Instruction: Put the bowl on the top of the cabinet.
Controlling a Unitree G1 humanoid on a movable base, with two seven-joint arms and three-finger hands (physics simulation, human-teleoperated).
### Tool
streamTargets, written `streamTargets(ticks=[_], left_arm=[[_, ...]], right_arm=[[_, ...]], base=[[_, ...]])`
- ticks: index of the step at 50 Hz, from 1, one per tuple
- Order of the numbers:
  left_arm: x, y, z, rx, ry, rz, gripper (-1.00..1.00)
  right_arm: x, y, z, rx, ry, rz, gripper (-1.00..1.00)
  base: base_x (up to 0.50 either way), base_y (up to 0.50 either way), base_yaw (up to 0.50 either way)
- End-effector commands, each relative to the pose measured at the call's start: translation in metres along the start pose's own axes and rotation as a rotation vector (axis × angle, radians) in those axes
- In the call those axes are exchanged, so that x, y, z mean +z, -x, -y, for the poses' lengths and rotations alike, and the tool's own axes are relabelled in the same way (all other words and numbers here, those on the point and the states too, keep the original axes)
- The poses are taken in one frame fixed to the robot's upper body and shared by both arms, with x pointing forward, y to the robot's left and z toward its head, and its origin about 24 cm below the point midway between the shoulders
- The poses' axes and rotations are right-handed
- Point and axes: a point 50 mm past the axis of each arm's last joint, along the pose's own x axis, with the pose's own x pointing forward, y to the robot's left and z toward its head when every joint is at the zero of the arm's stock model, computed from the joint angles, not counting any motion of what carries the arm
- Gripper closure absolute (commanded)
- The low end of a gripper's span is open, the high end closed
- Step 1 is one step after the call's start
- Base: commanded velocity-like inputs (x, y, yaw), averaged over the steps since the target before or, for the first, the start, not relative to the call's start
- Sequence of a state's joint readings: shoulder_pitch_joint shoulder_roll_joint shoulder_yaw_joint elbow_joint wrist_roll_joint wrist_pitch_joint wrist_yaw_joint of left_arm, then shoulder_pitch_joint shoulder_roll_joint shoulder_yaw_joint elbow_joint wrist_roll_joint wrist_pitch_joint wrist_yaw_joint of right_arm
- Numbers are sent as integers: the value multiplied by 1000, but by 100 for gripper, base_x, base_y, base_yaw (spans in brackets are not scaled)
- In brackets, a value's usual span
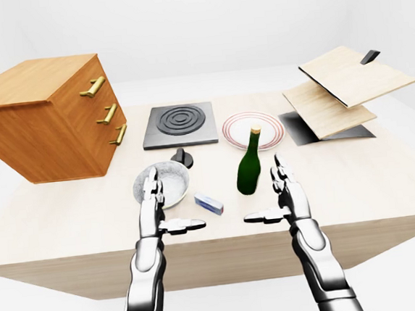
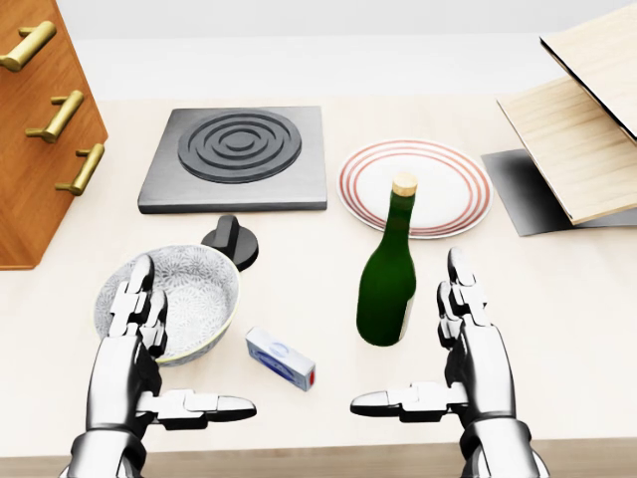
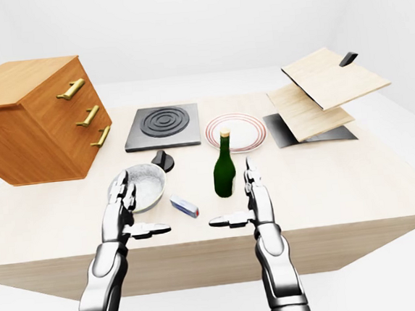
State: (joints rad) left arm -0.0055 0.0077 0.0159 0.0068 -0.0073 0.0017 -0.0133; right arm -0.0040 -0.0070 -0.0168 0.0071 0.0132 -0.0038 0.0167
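Note:
A grey patterned bowl rests on the light table, lower left in the head view. My left hand hovers open at the bowl's near rim, fingers up and thumb pointing right, holding nothing. Open as well, my right hand stands just right of a green bottle. The wooden cabinet, with three brass handles, stands at the table's left; its flat top is bare.
A black stove plate and a red-rimmed plate lie beyond the bowl. A black knob sits by the bowl, a small blue-white box to its right. Wooden boards rise at the right.

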Motion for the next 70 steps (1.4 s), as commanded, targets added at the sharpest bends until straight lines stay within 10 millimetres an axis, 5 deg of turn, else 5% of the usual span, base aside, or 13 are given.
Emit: streamTargets(ticks=[1, 11, 23, 25, 26, 29, 38, 45, 70], left_arm=[[-1, -2, -7, 5, 1, -8, -100], [0, -1, -7, 6, 0, 4, -100], [54, 33, -12, 34, 54, 291, -100], [57, 36, -13, 37, 59, 304, -100], [58, 37, -14, 40, 59, 308, -100], [63, 42, -15, 53, 54, 328, -100], [66, 47, -14, 52, 46, 338, -100], [64, 46, -13, 46, 43, 331, -100], [62, 43, -13, 45, 40, 323, -100]], right_arm=[[1, 0, 7, -1, -13, 4, -100], [3, 1, 7, -4, -2, 39, -100], [52, 33, 3, 2, 27, 272, -100], [37, 33, 3, 2, 23, 207, -100], [54, 36, 2, 7, 31, 282, -100], [62, 40, 3, 2, 40, 315, -100], [45, 40, 1, 10, 60, 239, -100], [65, 44, 0, 18, 66, 326, -100], [63, 42, 0, 20, 65, 319, -100]], base=[[0, 0, 0], [0, 0, 0], [0, 0, 0], [0, 0, 0], [0, 0, 0], [0, 0, 0], [0, 0, 0], [0, 44, 0], [0, 50, 0]])
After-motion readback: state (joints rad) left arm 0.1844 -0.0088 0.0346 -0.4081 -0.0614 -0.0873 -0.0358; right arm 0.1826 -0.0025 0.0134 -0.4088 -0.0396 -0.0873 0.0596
